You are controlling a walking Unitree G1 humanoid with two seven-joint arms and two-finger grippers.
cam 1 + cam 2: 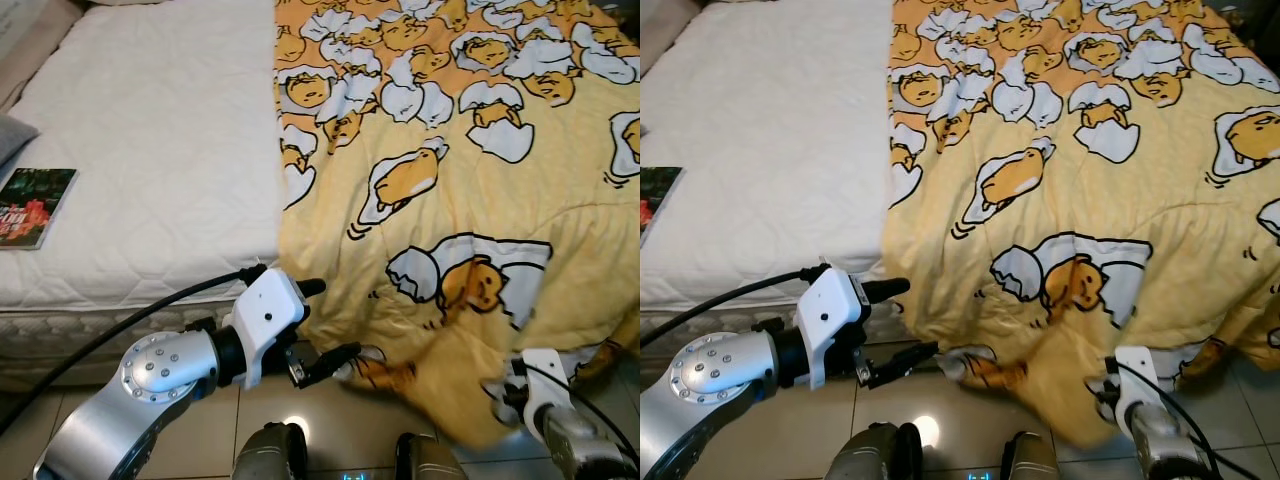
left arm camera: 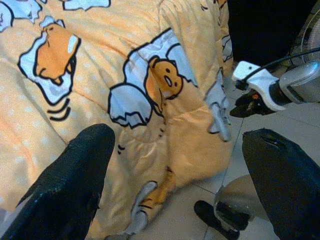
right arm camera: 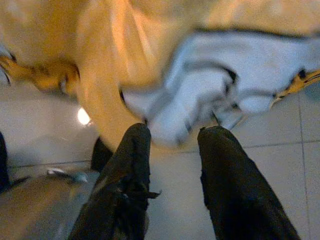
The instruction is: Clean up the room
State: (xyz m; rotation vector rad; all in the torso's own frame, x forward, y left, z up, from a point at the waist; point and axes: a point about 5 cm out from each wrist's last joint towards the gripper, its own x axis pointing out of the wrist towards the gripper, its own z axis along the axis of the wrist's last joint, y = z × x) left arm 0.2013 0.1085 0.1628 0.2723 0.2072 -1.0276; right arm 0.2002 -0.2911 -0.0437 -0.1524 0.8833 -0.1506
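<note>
2 grippers flank the drooping corner of the yellow blanket (image 1: 450, 180), which covers the right side of the mattress (image 1: 150, 150) and spills over the bed's near edge onto the tiled floor (image 1: 200, 420). Our left gripper (image 1: 325, 320) is spread wide and empty, its lower fingertip just beside the hanging hem, the cloth lying to its right. Our right gripper (image 3: 172, 145) points mostly down at the hem from near the floor, fingers parted, nothing clamped, the fabric just ahead of the tips. We judge the left arm nearer the edge we need. 1 book (image 1: 32, 207) sits far left, well apart.
</note>
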